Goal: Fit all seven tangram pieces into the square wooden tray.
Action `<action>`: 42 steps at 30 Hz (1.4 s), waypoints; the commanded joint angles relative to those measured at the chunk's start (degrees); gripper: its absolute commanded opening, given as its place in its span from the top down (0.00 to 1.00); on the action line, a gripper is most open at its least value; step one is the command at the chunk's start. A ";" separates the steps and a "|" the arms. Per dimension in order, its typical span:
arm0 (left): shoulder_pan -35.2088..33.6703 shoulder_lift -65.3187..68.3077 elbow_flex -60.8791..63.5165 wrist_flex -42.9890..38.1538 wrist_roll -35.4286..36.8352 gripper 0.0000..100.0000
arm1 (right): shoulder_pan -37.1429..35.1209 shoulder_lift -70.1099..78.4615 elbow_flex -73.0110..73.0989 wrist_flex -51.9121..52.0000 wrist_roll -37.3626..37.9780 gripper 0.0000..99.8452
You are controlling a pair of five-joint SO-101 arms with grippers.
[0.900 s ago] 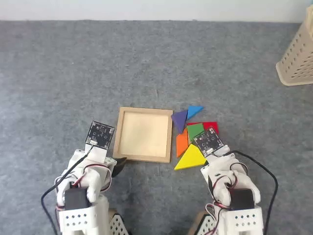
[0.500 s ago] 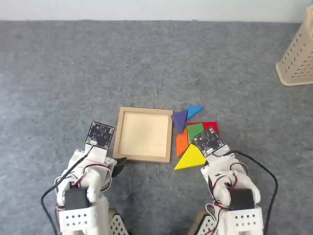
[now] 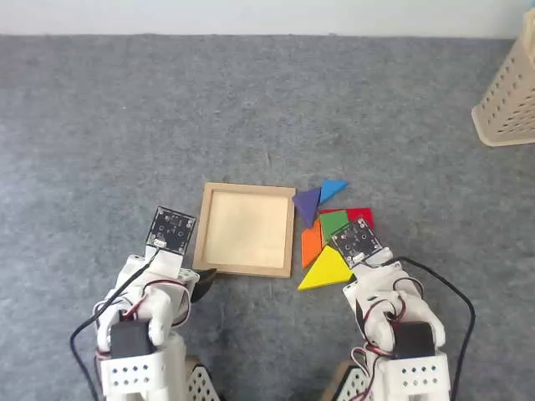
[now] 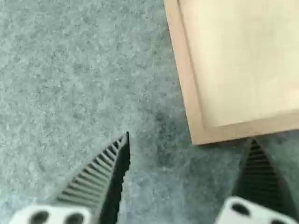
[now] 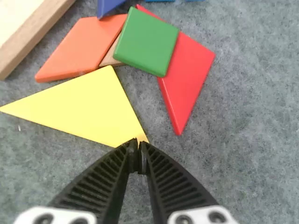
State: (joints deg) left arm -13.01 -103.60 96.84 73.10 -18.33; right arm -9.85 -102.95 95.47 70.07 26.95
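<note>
- Progress is nil so far: the square wooden tray (image 3: pixel 242 269) lies near the middle of the grey bench (image 3: pixel 125 125) with nothing in it, so every piece is yet to be placed.
- Pieces lie clustered just beside the tray's right edge: a purple triangle (image 3: pixel 308 203) touching the rim, a blue triangle (image 3: pixel 333 188), a red piece (image 3: pixel 361 215), a green square (image 3: pixel 333 224), an orange piece (image 3: pixel 311 244) and a large yellow triangle (image 3: pixel 326 269).
- Green overlaps the red piece, and a tan sliver (image 5: pixel 108 57) peeks from under it. This is possibly the seventh piece, though too little shows to be sure.
- Left hand (image 4: pixel 187 177) hangs low over the bench just off the tray's near corner, fingers spread wide and empty.
- Right hand (image 5: pixel 138 156) has its fingers pressed together on nothing, tips at the yellow triangle's near corner.
</note>
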 commanded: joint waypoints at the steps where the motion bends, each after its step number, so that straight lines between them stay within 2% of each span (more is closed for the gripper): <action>1: 0.26 -0.79 -0.31 0.00 -0.26 0.65 | -0.22 -1.10 0.97 0.13 -0.26 0.99; 14: 0.26 -0.79 -0.31 0.00 -0.26 0.65 | -0.31 -1.10 0.97 3.21 -0.26 0.99; 18: 0.26 -0.79 -0.31 0.00 -0.26 0.65 | 1.10 -1.10 0.97 -4.79 -0.09 0.99; 23: 0.26 -0.79 -0.31 0.00 -0.26 0.65 | 8.13 -1.10 -2.64 -14.73 -0.09 0.99; 27: 0.26 -0.79 -0.31 0.00 -0.26 0.65 | 11.21 -1.10 -10.29 -15.69 -0.26 0.99; 32: 0.26 -0.79 -0.31 0.00 -0.26 0.65 | 10.95 -0.40 -16.09 -13.05 -0.44 0.99; 36: 0.26 -0.79 -0.31 0.00 -0.26 0.65 | 10.95 8.04 -18.29 -14.46 -0.44 0.99; 42: 0.26 -0.79 -0.31 0.00 -0.26 0.65 | 7.96 33.89 -27.96 -17.98 -0.53 0.99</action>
State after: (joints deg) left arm -13.01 -103.60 96.84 73.10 -18.33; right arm 0.53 -83.34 74.99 53.63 26.95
